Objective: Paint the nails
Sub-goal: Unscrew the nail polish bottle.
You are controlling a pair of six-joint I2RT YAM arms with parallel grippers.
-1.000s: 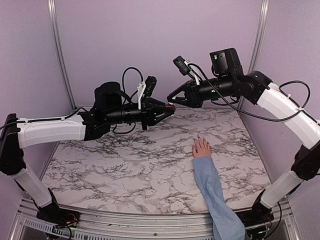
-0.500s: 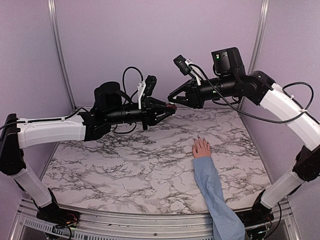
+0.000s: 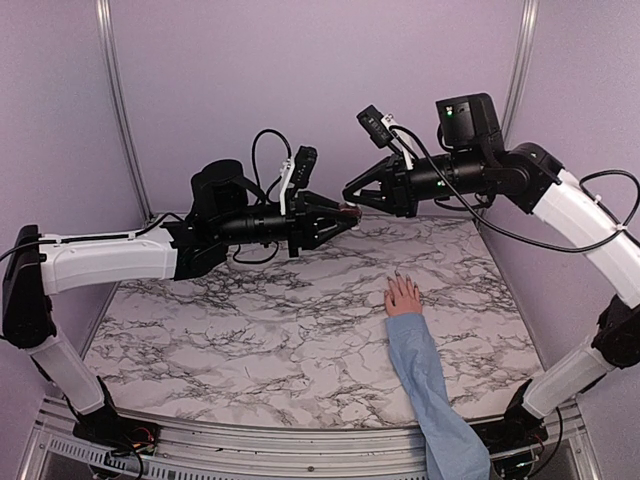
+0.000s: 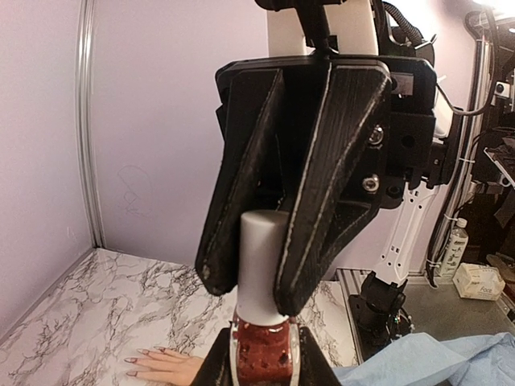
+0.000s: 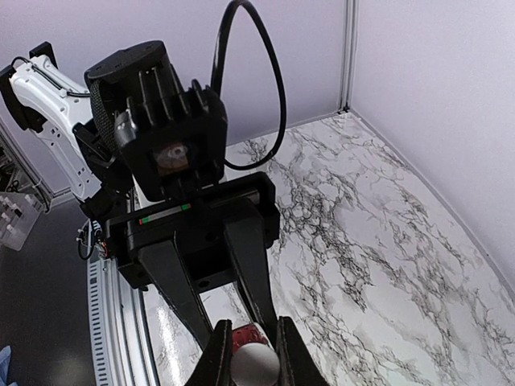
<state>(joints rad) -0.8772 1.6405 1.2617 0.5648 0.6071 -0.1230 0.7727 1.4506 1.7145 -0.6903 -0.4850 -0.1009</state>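
My left gripper [image 3: 345, 213] is shut on a small bottle of red polish [image 4: 262, 354], held high over the marble table [image 3: 250, 330]. Meeting it tip to tip, my right gripper [image 3: 350, 192] is shut on the bottle's white cap [image 4: 261, 261], which sits on the bottle. In the right wrist view the cap [image 5: 256, 367] lies between my right fingertips, with the red bottle [image 5: 245, 334] behind it. A pinkish hand [image 3: 403, 297] in a light-blue sleeve [image 3: 430, 390] lies flat on the table below and to the right. Its nails [image 4: 133, 360] point away from the sleeve.
Purple walls and metal corner posts [image 3: 115, 100] enclose the table on three sides. The sleeved forearm runs from the hand to the near edge at the right. Outside the cell, a rack with small items [image 4: 475, 277] shows in the left wrist view.
Both grippers, still joined at the bottle, have drifted slightly to the right. The right arm has risen a little. The hand has not moved.
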